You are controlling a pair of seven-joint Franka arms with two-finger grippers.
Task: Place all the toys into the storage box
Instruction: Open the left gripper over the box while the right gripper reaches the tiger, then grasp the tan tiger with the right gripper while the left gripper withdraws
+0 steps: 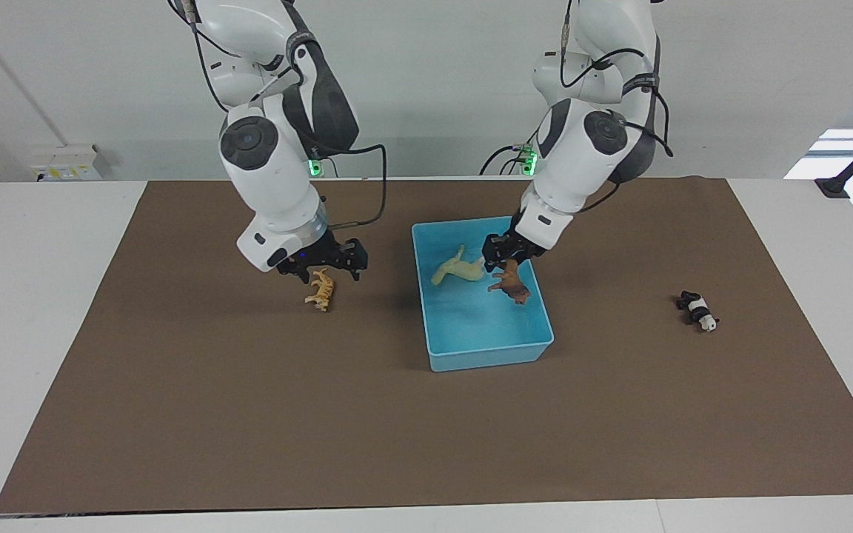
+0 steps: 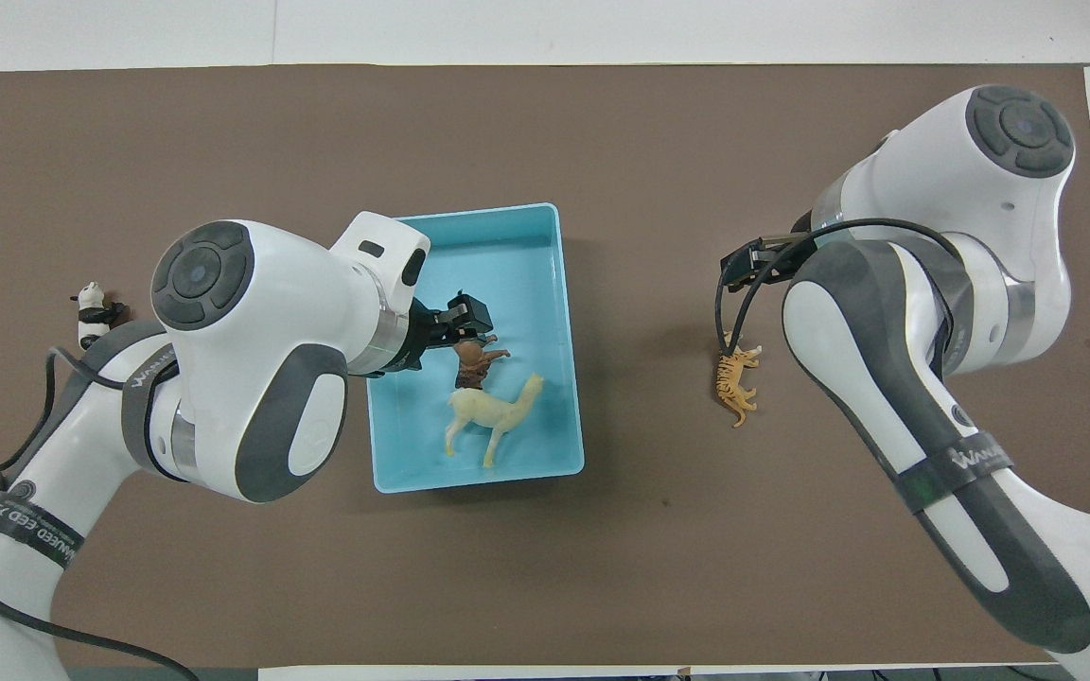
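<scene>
Light-blue box (image 1: pixel 478 348), cream alpaca (image 1: pixel 456 270), orange striped tiger (image 1: pixel 320 290)

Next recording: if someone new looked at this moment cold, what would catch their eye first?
The light-blue storage box mid-mat stands out, with the cream alpaca lying inside and the left gripper over it, the brown lion right under its fingertips. Toward the right arm's end, the right gripper hangs open just above the orange tiger on the mat. The panda lies alone toward the left arm's end.
</scene>
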